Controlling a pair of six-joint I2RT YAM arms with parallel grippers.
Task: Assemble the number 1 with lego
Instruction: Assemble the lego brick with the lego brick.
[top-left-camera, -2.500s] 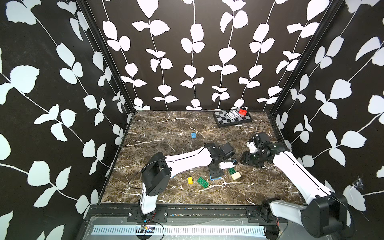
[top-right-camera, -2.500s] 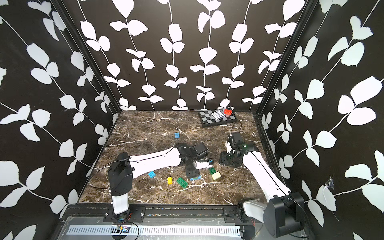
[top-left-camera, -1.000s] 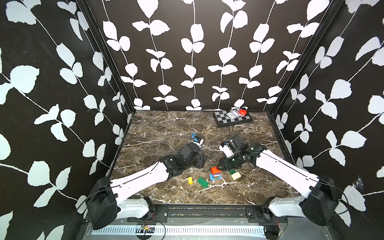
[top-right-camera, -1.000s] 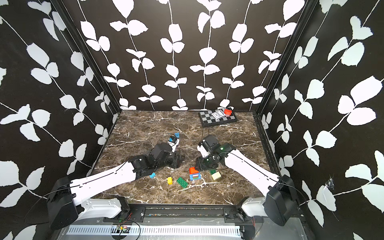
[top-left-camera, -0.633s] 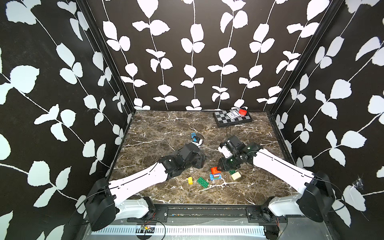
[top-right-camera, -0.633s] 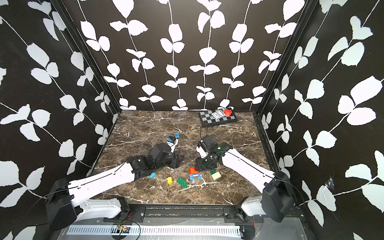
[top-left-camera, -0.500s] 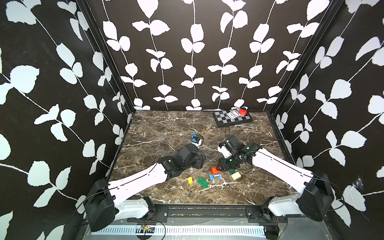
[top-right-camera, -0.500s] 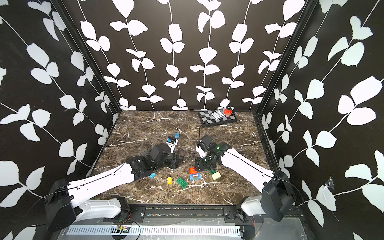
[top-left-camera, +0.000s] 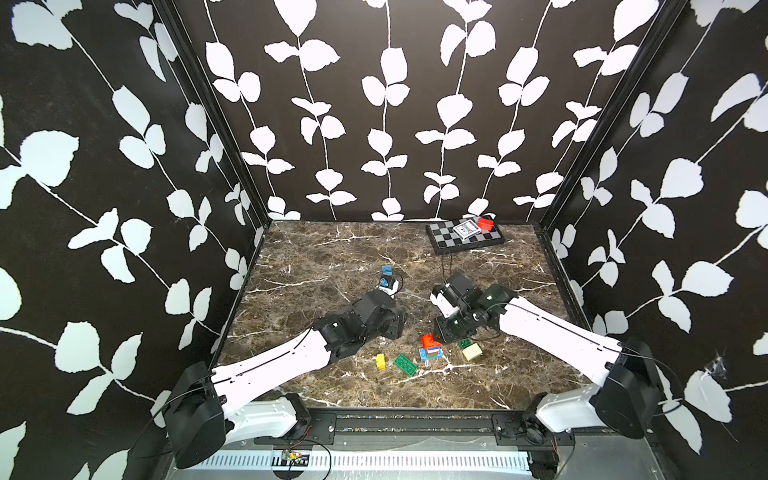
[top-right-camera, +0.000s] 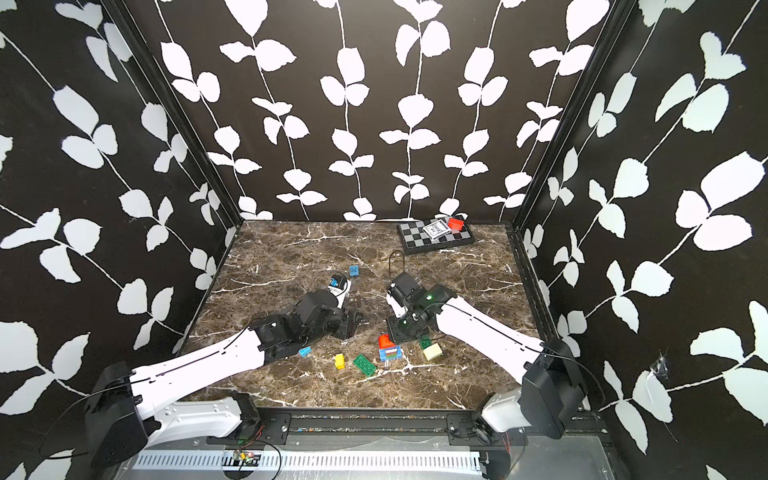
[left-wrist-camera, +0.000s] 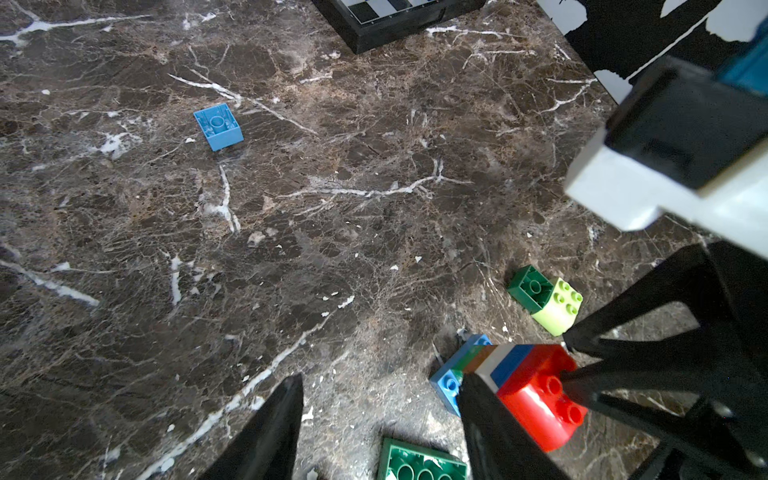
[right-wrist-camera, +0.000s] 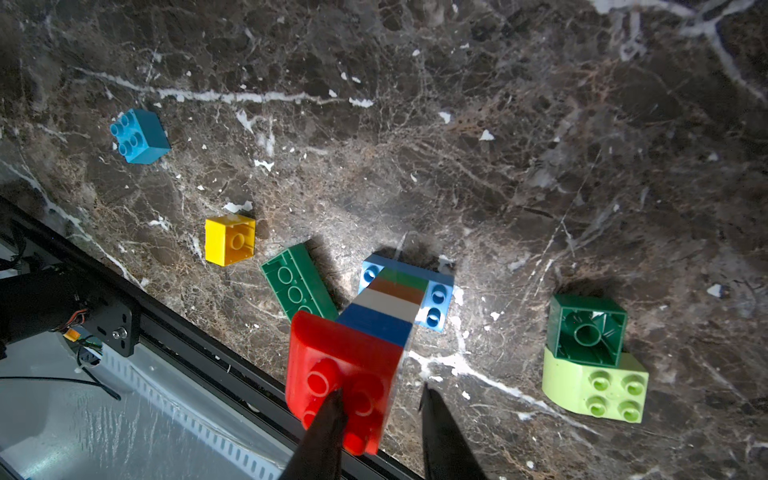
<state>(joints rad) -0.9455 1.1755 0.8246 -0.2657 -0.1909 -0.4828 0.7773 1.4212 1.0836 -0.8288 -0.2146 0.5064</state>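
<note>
Pressing the red brick (right-wrist-camera: 332, 353) home needs a straight downward push: the right gripper (right-wrist-camera: 380, 399) is part open over its corner, atop the striped stack (right-wrist-camera: 395, 299) near the middle of the front edge of the bench (top-left-camera: 332, 257). The left gripper (left-wrist-camera: 380, 376), jaws apart and empty, could steady the base.

Left wrist view: green flat brick (left-wrist-camera: 419, 462) & checkerboard (left-wrist-camera: 395, 23) cut off by pic edges, L hand (left-wrist-camera: 380, 378) fingers too. Right wrist view: R hand (right-wrist-camera: 380, 401) fingers run off the edge, one fingertip (right-wrist-camera: 330, 409) hiding pt of red brick (right-wrist-camera: 332, 357) studs. In both top views, card (top-left-camera: 464, 229) too small to read.
</note>
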